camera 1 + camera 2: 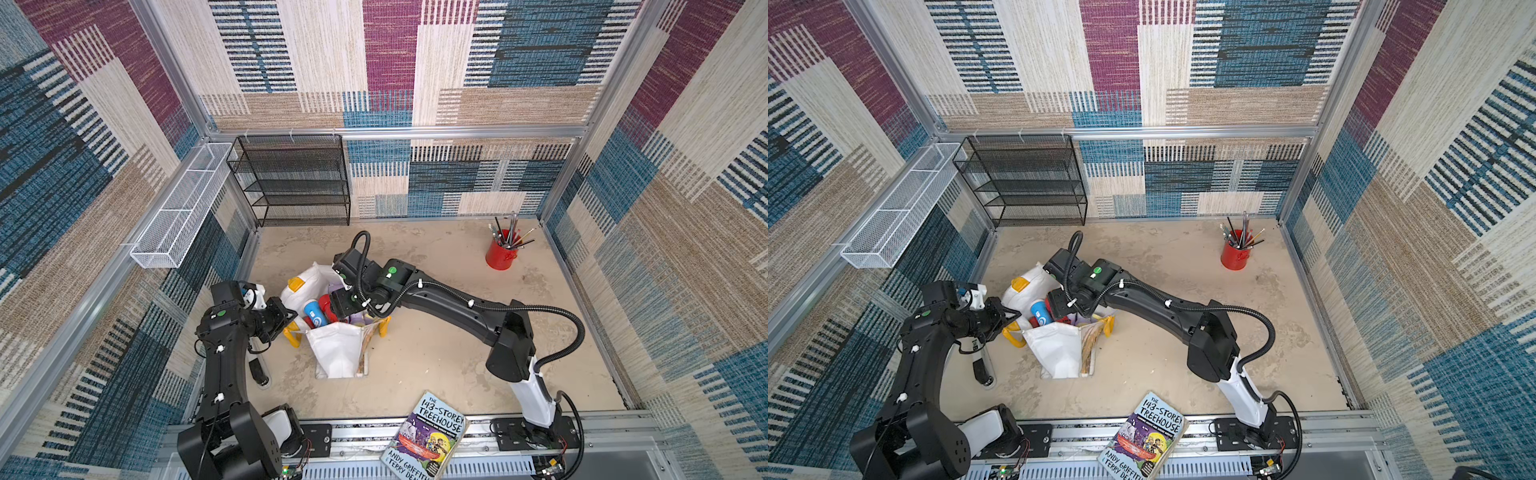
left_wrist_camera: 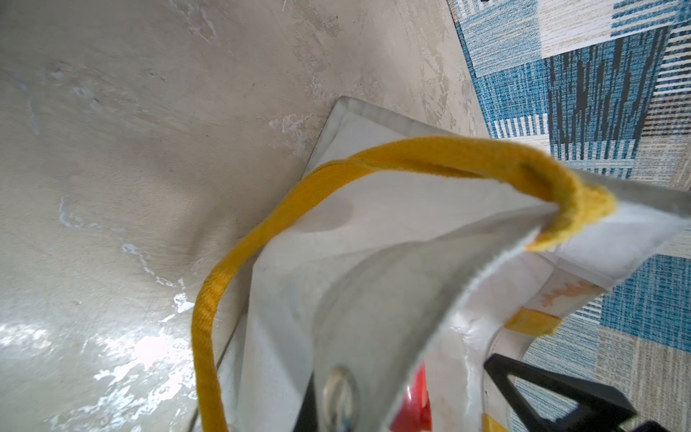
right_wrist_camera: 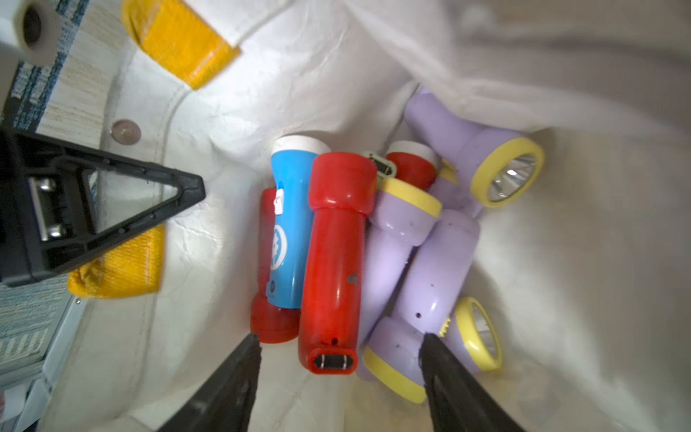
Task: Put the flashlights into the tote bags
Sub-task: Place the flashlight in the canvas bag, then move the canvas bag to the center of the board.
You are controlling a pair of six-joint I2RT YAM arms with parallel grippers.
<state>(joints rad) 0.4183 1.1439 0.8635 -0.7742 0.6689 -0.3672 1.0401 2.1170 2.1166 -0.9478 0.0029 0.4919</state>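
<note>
Evidently worked as a two-arm job: clamps the left gripper (image 1: 289, 321) tight on the left rim of the white tote bag (image 1: 337, 353), just beside a yellow handle (image 2: 209, 299), so as to pull that wall outward and hold the floppy mouth agape. Shows the fabric pinched flat between those fingers (image 2: 553, 392) in the left wrist view, with no gap left over. Hangs the right gripper (image 3: 340, 338) above the opening, aimed down into it, fingers spread fairly wide and gripping nothing. Looks straight down on a red flashlight (image 3: 332, 262), tail end nearest, lying loose on the heap and touching neither finger. Finds the others packed along the bag's floor: a blue flashlight (image 3: 289, 232) pressed against the red one's side, a second red flashlight (image 3: 273, 325) under the blue, and lilac flashlights (image 3: 433, 269) with yellow heads crowded on the other side. Reads, judging by open fingers over a free flashlight, as a drop-off, not a pick. Stands the bag on the bench (image 1: 436, 353) between the two arms, well apart from the red pencil cup (image 1: 501, 253) and the black wire rack (image 1: 291, 183). Cannot tell whether the dark slim thing (image 1: 259, 371) on the bench beside the left arm counts as one more.
</note>
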